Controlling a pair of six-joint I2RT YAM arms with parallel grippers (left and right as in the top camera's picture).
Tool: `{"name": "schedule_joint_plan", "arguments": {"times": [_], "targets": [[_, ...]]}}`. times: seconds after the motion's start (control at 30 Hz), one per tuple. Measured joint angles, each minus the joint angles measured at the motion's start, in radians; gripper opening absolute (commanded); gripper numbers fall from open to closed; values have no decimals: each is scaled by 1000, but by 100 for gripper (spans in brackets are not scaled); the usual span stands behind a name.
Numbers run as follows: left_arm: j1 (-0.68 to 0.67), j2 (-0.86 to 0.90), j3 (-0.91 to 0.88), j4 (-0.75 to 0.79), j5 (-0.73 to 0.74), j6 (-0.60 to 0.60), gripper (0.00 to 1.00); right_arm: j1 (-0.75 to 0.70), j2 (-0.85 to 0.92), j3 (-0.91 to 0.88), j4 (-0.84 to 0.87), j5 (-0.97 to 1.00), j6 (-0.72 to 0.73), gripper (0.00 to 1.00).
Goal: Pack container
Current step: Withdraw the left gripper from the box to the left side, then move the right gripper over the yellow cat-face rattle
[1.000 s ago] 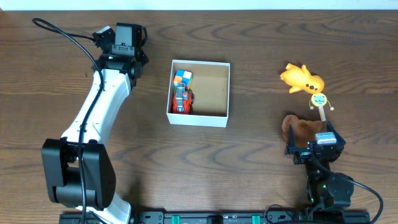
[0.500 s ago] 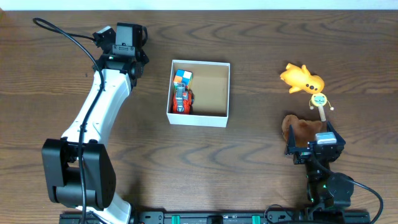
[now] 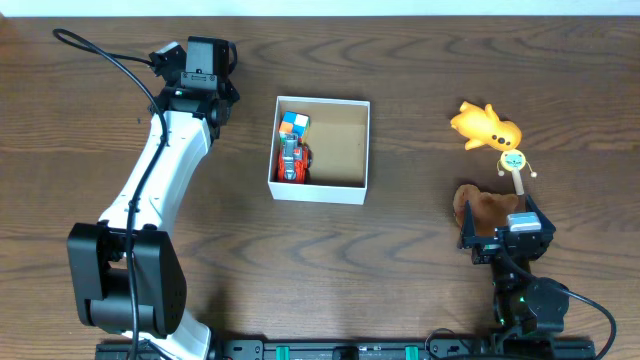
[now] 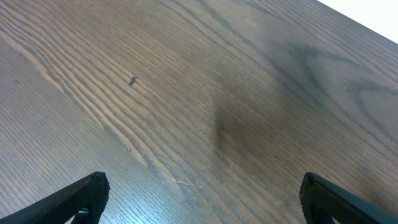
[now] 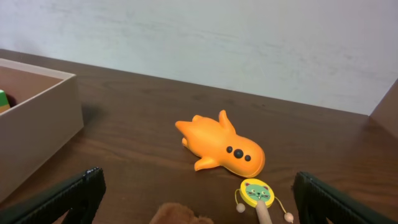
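The container is a square white-walled box with a brown inside in the middle of the table. It holds a coloured cube and a red toy car along its left wall. Its wall also shows in the right wrist view. My left gripper is open and empty over bare wood at the far left. My right gripper is open and empty at the near right, over a brown plush toy. An orange rubber toy and a small yellow cat-face drum on a stick lie beyond it.
The orange toy and the drum lie close together ahead of the right gripper. The brown plush top shows at the bottom edge of that view. The white wall stands behind the table's far edge.
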Motion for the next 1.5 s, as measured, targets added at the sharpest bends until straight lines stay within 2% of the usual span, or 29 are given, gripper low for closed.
{"name": "schedule_joint_plan", "arguments": {"times": [0.2, 0.77, 1.3, 1.5], "targets": [[27, 0, 0, -1, 0, 0, 98, 0, 0, 0, 0, 0, 0, 99], [263, 0, 0, -3, -2, 0, 98, 0, 0, 0, 0, 0, 0, 99], [269, 0, 0, -3, -3, 0, 98, 0, 0, 0, 19, 44, -31, 99], [269, 0, 0, -3, -3, 0, 98, 0, 1, 0, 79, 72, 34, 99]]}}
